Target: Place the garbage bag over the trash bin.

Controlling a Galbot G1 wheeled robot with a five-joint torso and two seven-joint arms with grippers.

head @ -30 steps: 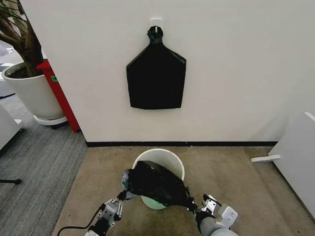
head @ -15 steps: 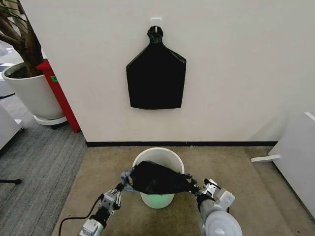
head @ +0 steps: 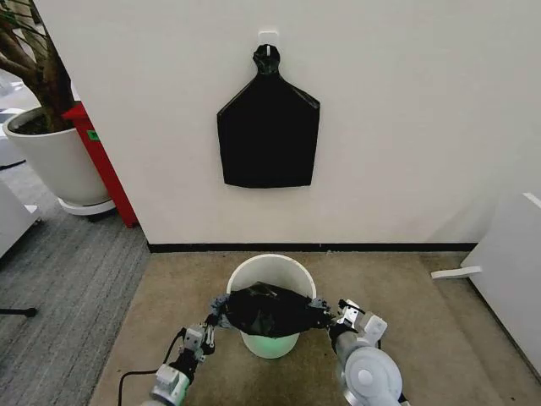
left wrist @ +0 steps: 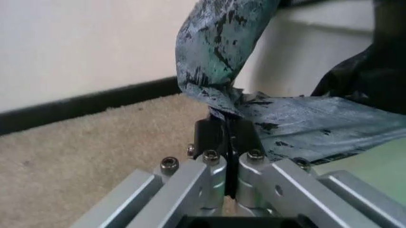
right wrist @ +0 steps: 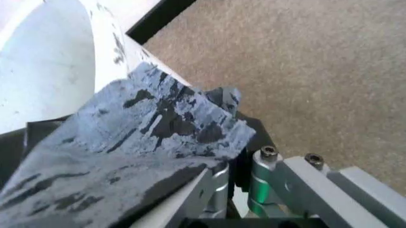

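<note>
**Bag stretched between both grippers above the bin mouth**

You have the garbage bag (head: 269, 310) held by two opposite edges, low in the centre of the head view. Your left gripper (head: 216, 309) pinches the edge on the left; in the left wrist view its fingers (left wrist: 216, 135) are clamped together on a fold of the film, which rises past them as a pale, stretched flap. Your right gripper (head: 324, 314) does the same on the right side, and the right wrist view shows its fingers (right wrist: 236, 167) closed on a crumpled corner of the bag (right wrist: 146, 137).

The trash bin (head: 270, 269) stands on the tan carpet (head: 397, 296) just in front of the wall, below the middle of the frame. The bag hangs across the near half of its opening, so the far rim and some of the white inner wall show behind it. I judge the two-sided grip is there to keep the mouth of the bag spread wide; held at one point, such loose film would collapse into a bundle.

The bag looks bunched in the middle and I cannot tell whether its opening faces down towards the rim. By my reading, the covering is not yet done.

Higher on the wall hangs a black bag bundle (head: 268, 127), untouched.
</note>
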